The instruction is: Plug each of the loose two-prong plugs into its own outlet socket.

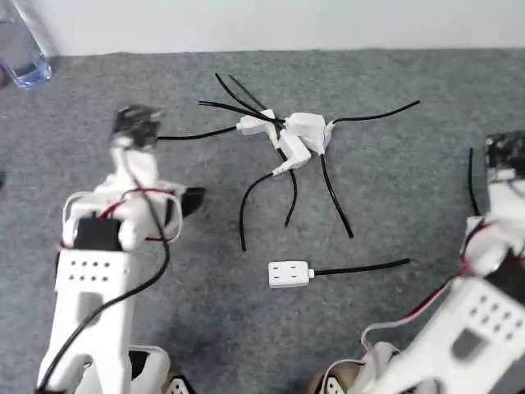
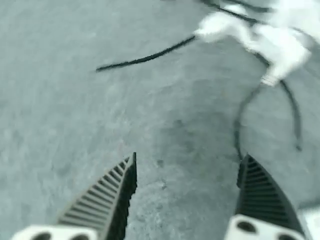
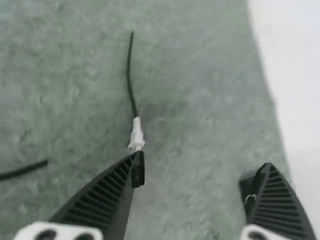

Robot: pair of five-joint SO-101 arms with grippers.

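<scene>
A cluster of white plugs and sockets (image 1: 289, 131) with black cords lies at the middle back of the grey mat. It also appears far ahead in the left wrist view as the white cluster (image 2: 270, 40). A single white outlet socket (image 1: 289, 274) lies nearer the front, its cord running right. My left gripper (image 2: 190, 159) is open over bare mat, left of the cluster, holding nothing. My right gripper (image 3: 202, 162) is open at the mat's right side. A small white two-prong plug (image 3: 136, 135) on a black cord (image 1: 471, 176) lies just off one fingertip (image 3: 137, 165).
A clear plastic bottle (image 1: 20, 49) stands at the back left corner. A pale surface (image 3: 292, 75) borders the mat beside the right gripper. Loose black cord ends (image 1: 287, 201) trail forward from the cluster.
</scene>
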